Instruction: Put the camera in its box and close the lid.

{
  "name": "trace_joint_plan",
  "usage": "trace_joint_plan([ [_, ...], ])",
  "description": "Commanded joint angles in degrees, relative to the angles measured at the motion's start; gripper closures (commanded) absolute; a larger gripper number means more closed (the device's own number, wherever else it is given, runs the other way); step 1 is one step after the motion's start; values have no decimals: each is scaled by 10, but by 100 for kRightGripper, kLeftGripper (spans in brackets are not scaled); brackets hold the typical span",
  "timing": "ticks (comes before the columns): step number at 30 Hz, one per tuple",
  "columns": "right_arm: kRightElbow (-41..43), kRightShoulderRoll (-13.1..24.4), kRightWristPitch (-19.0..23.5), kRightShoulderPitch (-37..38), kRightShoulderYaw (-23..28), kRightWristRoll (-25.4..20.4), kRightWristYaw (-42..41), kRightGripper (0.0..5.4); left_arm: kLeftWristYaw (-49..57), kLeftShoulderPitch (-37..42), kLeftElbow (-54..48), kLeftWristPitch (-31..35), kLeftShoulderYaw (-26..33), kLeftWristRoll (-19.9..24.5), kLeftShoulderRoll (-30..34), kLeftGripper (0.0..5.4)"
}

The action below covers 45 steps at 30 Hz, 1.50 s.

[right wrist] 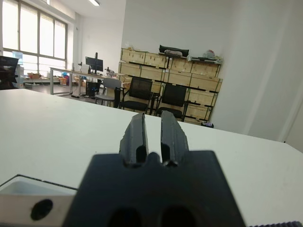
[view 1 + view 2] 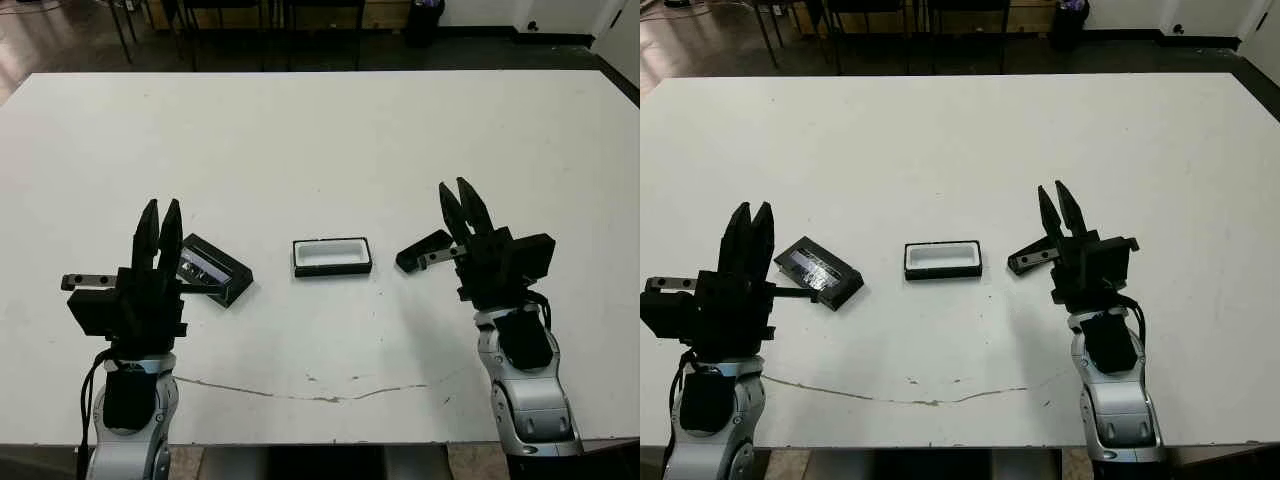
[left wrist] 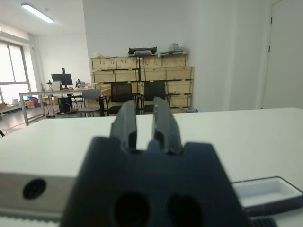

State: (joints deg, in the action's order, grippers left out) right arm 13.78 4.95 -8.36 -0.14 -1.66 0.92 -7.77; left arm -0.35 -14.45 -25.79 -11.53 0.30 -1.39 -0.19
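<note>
While both tools, left (image 2: 160, 222) and right (image 2: 458, 203), hovered slightly parted and empty, the camera (image 2: 423, 250) lay right of the box (image 2: 332, 256), ungrasped; pickup seemed next.

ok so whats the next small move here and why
Probably the right gripper should lower onto the camera lying just beside it. The box sits empty at table centre, the lid lies off by the left gripper, and neither gripper holds anything.

White table (image 2: 320, 130) with a thin dark crack near its front edge, white walls, stacked wooden crates (image 3: 142, 74) along the far wall, black chairs (image 1: 140, 93) before them, tall windows (image 1: 28, 35), ceiling strip light (image 3: 37, 13), desk with monitor (image 3: 60, 79), dark glossy floor
</note>
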Motion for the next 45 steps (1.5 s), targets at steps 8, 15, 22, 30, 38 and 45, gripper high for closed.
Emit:
trace_joint_plan([
  [8,-15,5,17,-7,-1,-16,-16,540,2,-6,7,14,0,-3,3,538],
  [15,-19,56,18,-34,35,-25,-43,540,6,-6,12,7,-5,-10,-1,538],
  [22,-56,153,27,-119,80,-18,-85,540,6,-13,8,4,-7,-9,-2,538],
  [30,-211,267,39,-299,-6,65,-205,540,6,-16,-2,18,-12,-5,-4,538],
  [38,-428,257,13,-482,-131,127,-347,540,5,-19,-5,13,-7,-4,0,538],
  [45,-483,214,31,-521,-204,182,-386,540,5,-27,-16,23,-6,-6,1,538],
])
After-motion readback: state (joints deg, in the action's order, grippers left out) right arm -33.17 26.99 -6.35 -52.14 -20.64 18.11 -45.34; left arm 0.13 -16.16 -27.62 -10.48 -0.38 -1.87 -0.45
